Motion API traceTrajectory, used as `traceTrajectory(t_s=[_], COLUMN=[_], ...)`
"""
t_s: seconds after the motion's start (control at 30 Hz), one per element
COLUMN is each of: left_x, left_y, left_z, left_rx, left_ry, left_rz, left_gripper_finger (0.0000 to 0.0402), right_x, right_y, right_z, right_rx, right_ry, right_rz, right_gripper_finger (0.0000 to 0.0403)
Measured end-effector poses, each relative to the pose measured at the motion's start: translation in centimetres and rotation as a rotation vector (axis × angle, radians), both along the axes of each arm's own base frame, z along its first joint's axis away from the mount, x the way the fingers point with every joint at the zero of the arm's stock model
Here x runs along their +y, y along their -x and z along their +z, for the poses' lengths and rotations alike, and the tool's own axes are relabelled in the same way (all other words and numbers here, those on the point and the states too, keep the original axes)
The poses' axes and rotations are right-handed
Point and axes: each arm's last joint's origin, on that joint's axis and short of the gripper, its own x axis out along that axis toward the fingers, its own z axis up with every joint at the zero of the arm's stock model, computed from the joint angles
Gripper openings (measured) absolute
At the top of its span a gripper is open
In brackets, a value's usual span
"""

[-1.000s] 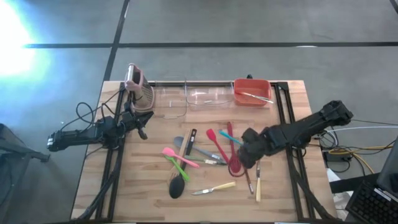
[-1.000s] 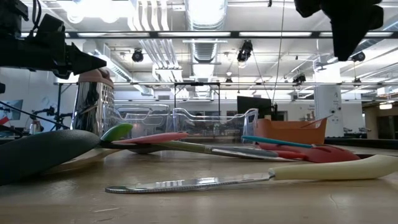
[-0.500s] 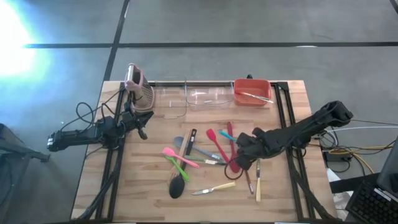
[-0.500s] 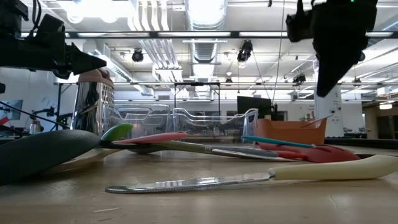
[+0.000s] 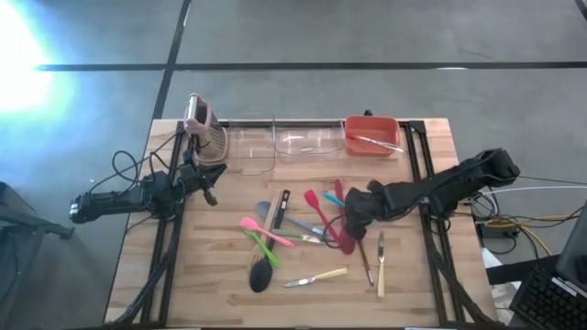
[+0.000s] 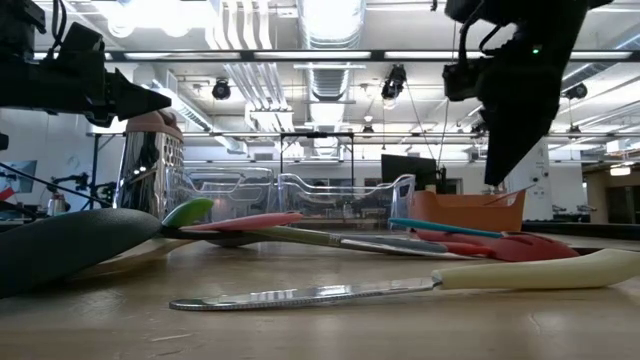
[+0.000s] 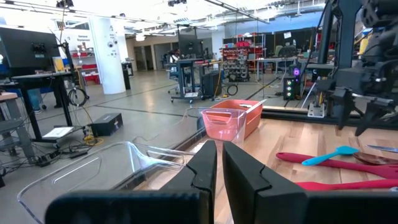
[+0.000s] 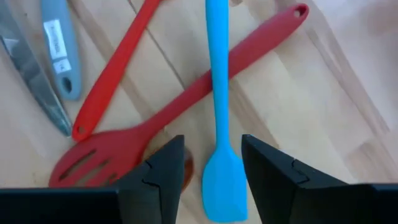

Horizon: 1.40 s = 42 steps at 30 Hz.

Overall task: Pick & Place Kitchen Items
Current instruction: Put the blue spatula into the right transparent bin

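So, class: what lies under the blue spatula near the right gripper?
The blue spatula crosses over a red utensil's handle, with bare wood table beneath otherwise. The crossing point itself is covered. The right gripper hovers open above.

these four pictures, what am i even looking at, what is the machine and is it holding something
It is a robot with two dark arms at a wooden table, each ending in a two-finger claw. One picture looks down from above, one looks level across the tabletop, and two come from cameras on the wrists. Loose kitchen utensils lie mid-table. The right claw hangs open over a blue spatula, its fingers either side, holding nothing yet. The left claw waits shut and empty near the table's left edge.
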Motion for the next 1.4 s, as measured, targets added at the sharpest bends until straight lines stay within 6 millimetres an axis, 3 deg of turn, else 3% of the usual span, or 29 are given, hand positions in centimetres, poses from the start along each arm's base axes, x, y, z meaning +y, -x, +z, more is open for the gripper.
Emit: traceTrajectory(t_s=[0.33,1.4], left_x=[0.0,0.0], left_y=[0.0,0.0], left_z=[0.0,0.0], left_rx=[0.0,0.0], left_ry=[0.0,0.0], left_rz=[0.0,0.0], left_gripper_finger=[0.003,0.003], right_x=[-1.4,-4.1], right_y=[-0.1,0.3], right_z=[-1.1,-3.6], right_rx=[-0.009,-0.036], right_ry=[0.011,-0.074], right_rz=[0.014,0.036], right_gripper_finger=[0.0187,0.0175])
